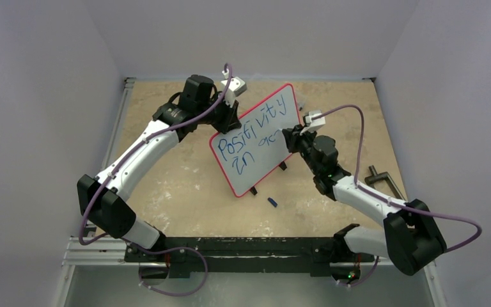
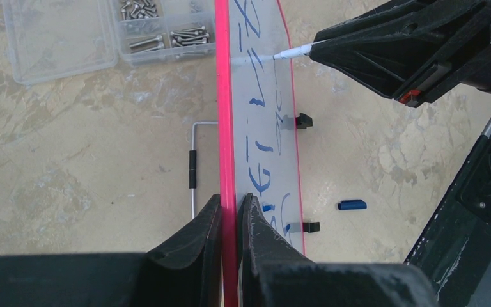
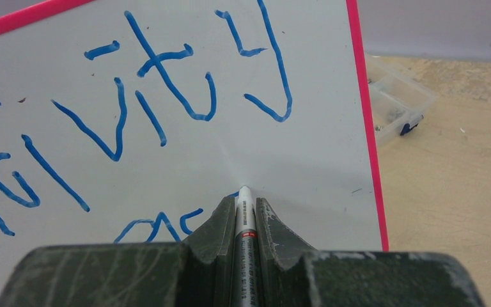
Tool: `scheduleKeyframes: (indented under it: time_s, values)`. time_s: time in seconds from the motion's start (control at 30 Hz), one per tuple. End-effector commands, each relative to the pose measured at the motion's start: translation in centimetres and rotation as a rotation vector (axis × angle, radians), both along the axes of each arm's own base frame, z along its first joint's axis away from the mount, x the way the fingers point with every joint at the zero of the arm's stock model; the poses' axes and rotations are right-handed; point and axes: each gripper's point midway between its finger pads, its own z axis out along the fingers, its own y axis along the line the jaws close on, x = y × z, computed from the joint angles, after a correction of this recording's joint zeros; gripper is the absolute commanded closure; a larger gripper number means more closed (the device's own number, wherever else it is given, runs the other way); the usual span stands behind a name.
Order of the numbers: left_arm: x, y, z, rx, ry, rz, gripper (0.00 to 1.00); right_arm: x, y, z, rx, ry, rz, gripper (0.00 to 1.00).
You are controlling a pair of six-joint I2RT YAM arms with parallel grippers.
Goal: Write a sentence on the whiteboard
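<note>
The whiteboard (image 1: 256,137) stands tilted on its black clip feet (image 2: 303,120) mid-table, red-framed, with blue writing "Positivity" and a second line begun below. My left gripper (image 2: 231,204) is shut on the board's red top edge (image 2: 225,128), one finger on each side; it reaches the board's far edge (image 1: 230,105). My right gripper (image 3: 245,208) is shut on a white-and-grey marker (image 3: 245,236). The marker tip (image 2: 294,52) touches the white surface (image 3: 166,64) just right of the second line's last blue stroke. From above, the right gripper (image 1: 289,137) meets the board's right half.
A blue marker cap (image 1: 272,202) lies on the table in front of the board. A clear plastic box of screws (image 2: 160,32) sits behind the board, its lid open. A thin metal rod (image 2: 194,166) lies by the board's back. A black clamp (image 1: 383,182) rests at the right.
</note>
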Motion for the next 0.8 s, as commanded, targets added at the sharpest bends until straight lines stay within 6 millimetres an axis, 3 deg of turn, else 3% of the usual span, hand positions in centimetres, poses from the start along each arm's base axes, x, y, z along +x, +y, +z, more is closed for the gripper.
scheduleKeyframes:
  time_s: [0.0, 0.23, 0.77]
  values:
    - [-1.5, 1.2, -3.0, 0.128, 0.035, -0.058, 1.0, 0.2, -0.1, 4.2, 0.051, -0.086, -0.014, 1.0]
    - [-1.6, 1.2, -3.0, 0.127, 0.034, -0.059, 1.0, -0.6, -0.5, 5.8, 0.081, -0.118, -0.018, 1.0]
    - [-1.7, 1.2, -2.9, 0.129, 0.032, -0.062, 1.0, 0.7, 1.1, 6.7, 0.12, -0.116, 0.024, 1.0]
